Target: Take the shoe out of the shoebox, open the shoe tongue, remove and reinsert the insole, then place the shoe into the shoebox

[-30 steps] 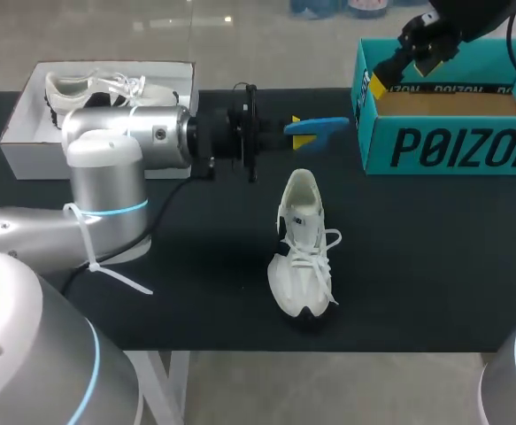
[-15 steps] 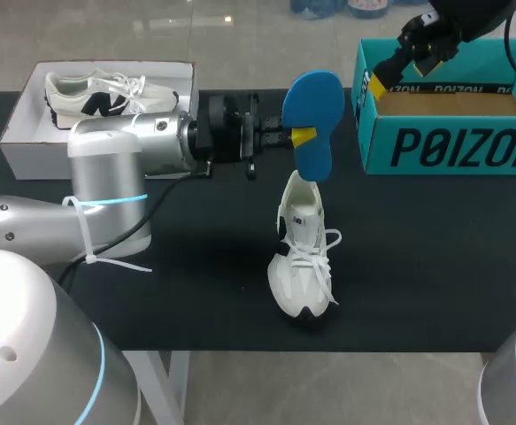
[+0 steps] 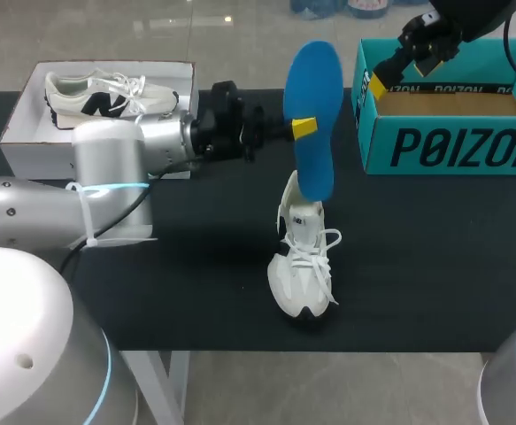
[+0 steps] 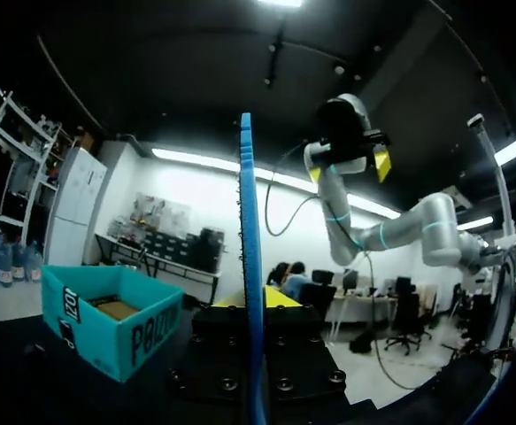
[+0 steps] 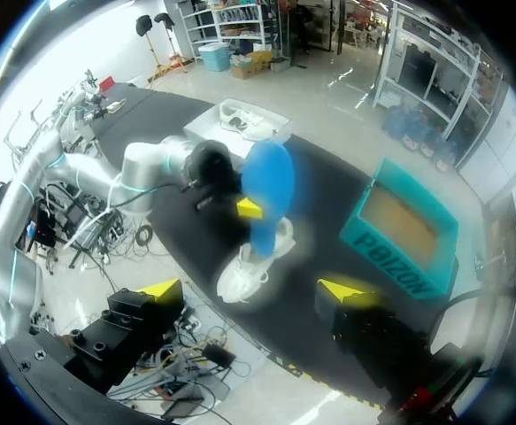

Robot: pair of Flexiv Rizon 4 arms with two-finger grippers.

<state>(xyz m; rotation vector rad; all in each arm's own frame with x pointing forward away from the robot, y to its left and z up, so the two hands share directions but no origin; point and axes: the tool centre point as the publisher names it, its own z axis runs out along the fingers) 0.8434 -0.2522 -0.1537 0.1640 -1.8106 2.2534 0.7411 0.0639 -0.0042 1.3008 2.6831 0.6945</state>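
Right now my left pincer [image 3: 304, 128] is clamped on the blue insole [image 3: 314, 80], one yellow tip pressed flat against its face. The insole stands upright in the air, its broad end up and its narrow end down over the heel opening of the white shoe [image 3: 302, 261]. From the head view I cannot tell whether that lower end is inside the shoe or only just above it. In my left wrist view the insole shows edge-on, a thin blue line rising straight up the middle of the pincer.

The shoe stands on its sole on the black table [image 3: 435, 266], near the middle, with its toe toward the near edge and its laces hanging loose. It lies well apart from both boxes.

The teal shoebox [image 3: 452, 146] sits at the far right of the table, open at the top, with a brown floor showing inside. My right pincer [image 5: 253, 290] hangs high on my side of the shoebox, its two yellow tips spread wide with nothing between them.

At the far left stands a white box [image 3: 36, 155] holding a second shoe [image 3: 98, 93] on its side.
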